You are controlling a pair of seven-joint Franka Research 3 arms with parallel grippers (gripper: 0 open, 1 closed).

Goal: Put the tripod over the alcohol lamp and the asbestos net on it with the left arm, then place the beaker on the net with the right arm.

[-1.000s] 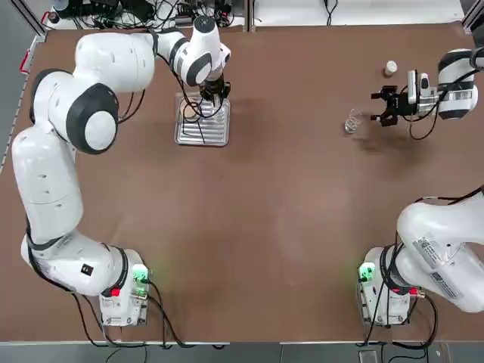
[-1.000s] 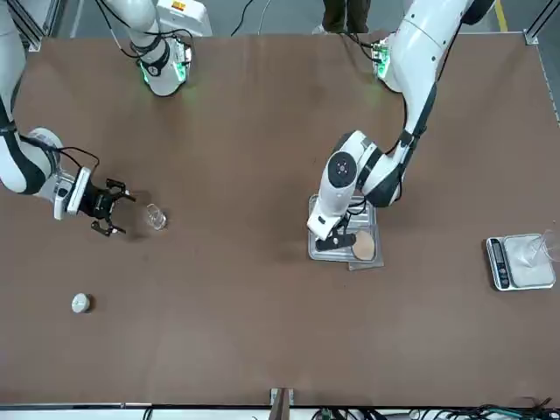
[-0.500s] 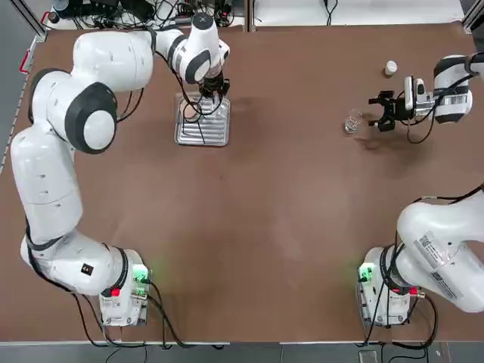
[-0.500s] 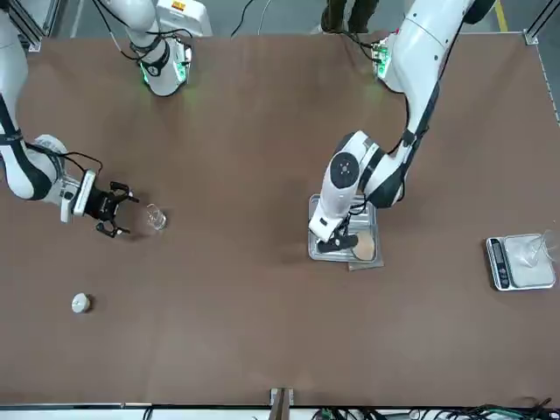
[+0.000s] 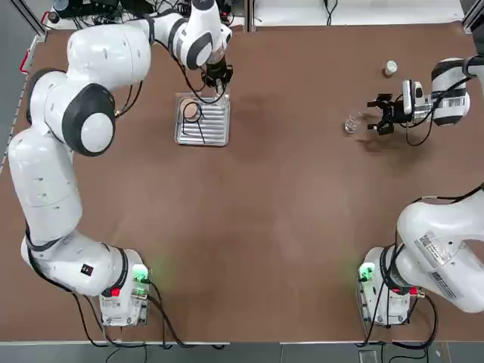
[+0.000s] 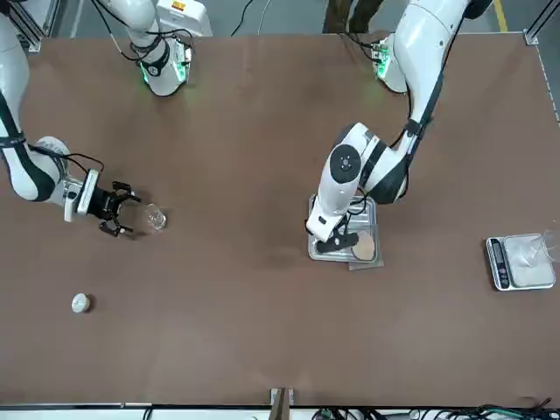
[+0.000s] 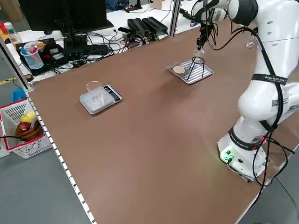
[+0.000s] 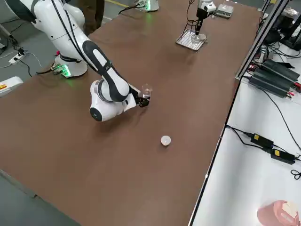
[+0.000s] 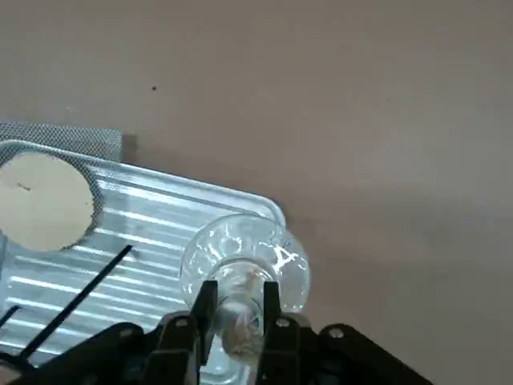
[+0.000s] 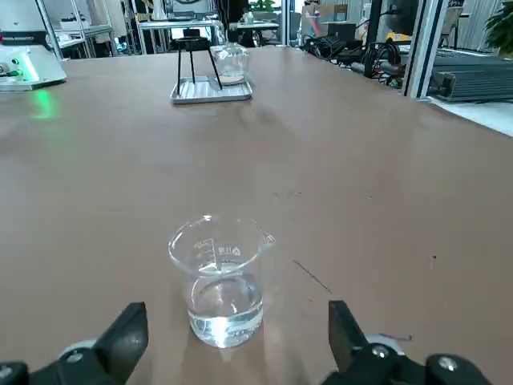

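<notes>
Across the brown table [image 5: 287,227], counted from the largest down: two white arms, the left arm [image 5: 49,174] reaching to the far left part, the right arm [image 5: 446,249] bent round to the far right; one ribbed tray [image 5: 204,140]; one scale [image 6: 529,262] with one larger clear cup [image 6: 549,248] on top; one tripod [image 10: 191,40], upright on the tray; one asbestos net [image 9: 80,136], flat on the tray and partly past its rim; one beaker [image 10: 224,297]; one alcohol lamp [image 9: 244,249]; one small white capped cylinder [image 5: 390,68]. Between the tray and the beaker, a broad bare stretch of tabletop; toward the robot, more open surface all the way to the arm bases. At the far edge, tight room behind the tray; around the beaker, clear table on its side away from the right gripper. Over the tray, beside the tripod, the left gripper [image 9: 240,289]: partly closed, with one finger on each side of the lamp's narrow neck, gripping it. Just beside the beaker, low over the table, the right gripper [image 6: 132,216]: wide open, with nothing between the fingers, pointed at the glass and apart from it. Not yet over the lamp, the tripod; not yet on the tripod, the net.
</notes>
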